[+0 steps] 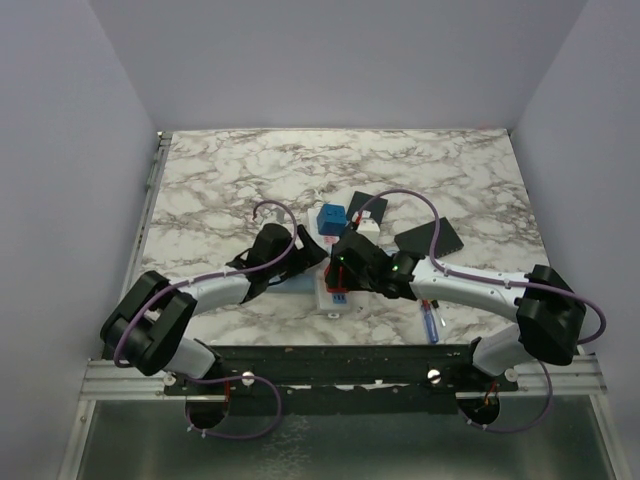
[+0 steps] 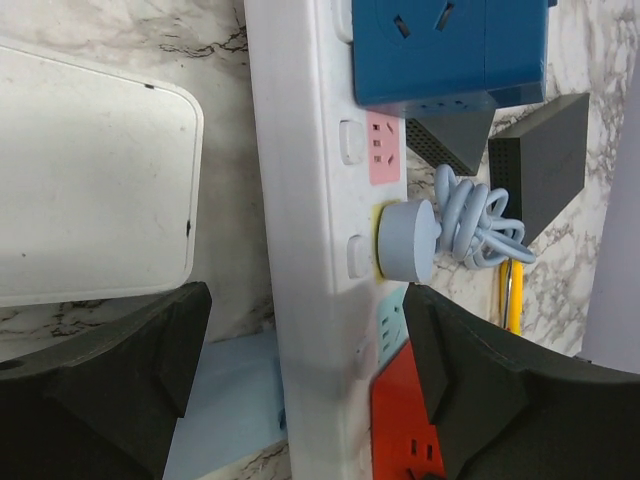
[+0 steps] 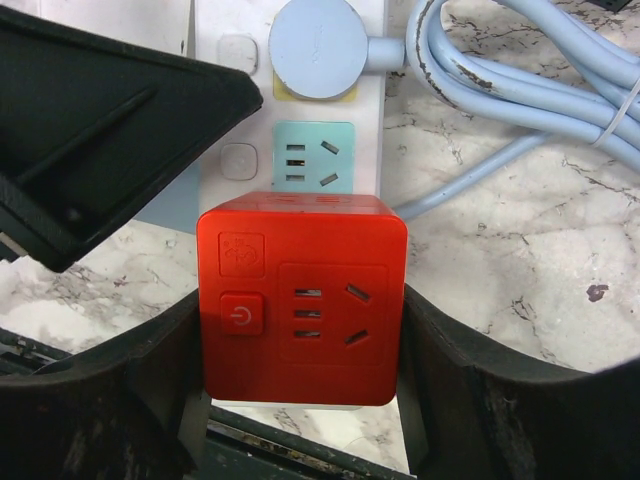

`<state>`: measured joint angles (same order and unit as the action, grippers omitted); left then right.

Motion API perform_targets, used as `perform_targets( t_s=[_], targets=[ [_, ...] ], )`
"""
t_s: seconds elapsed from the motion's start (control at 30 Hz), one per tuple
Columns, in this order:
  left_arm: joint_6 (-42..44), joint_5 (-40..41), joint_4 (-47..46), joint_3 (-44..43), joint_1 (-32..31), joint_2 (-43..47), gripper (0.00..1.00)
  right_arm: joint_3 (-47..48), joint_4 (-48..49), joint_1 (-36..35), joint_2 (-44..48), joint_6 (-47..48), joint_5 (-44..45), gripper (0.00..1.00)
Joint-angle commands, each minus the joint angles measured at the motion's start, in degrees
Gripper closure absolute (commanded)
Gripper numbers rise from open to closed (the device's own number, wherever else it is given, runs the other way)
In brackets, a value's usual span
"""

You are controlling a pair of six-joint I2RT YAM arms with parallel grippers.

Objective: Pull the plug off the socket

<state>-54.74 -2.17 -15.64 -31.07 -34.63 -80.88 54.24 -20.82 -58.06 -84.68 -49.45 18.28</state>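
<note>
The long white socket strip [image 1: 330,292] lies at the table's middle, with pastel panels along it. A red cube plug [image 3: 300,300] sits on its near end; it also shows in the left wrist view [image 2: 405,420]. My right gripper [image 3: 300,340] is shut on the red cube, one finger on each side. A round light-blue plug [image 3: 318,48] and a blue cube [image 2: 450,50] sit further along the strip [image 2: 305,200]. My left gripper [image 2: 305,370] is open and straddles the strip just beside the red cube, its fingers [image 2: 110,390] apart from the strip's side.
A small white flat box [image 2: 90,180] and a light-blue bar [image 2: 225,400] lie left of the strip. A coiled light-blue cable [image 3: 500,70], black boxes [image 2: 540,160] and a black flat square [image 1: 432,238] lie to the right. A blue-handled tool [image 1: 430,322] lies near the front edge.
</note>
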Motion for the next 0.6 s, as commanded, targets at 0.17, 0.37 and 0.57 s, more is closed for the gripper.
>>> perform_targets(
  t_s=[0.17, 0.37, 0.57],
  targets=[
    [-2.96, -1.97, -6.25, -0.83, -0.85, -3.69, 0.36, -0.18, 1.83, -0.39, 1.62, 0.23, 0.14, 1.0],
    [-3.67, -2.54, -7.04, -0.54, -1.22, -6.13, 0.37, 0.17, 2.01, -0.39, 1.67, 0.56, 0.34, 1.0],
    [-4.53, -3.11, -9.38, 0.04, -1.18, -6.59, 0.4, 0.2, 2.1, -0.38, 1.69, 0.39, 0.01, 1.0]
  ],
)
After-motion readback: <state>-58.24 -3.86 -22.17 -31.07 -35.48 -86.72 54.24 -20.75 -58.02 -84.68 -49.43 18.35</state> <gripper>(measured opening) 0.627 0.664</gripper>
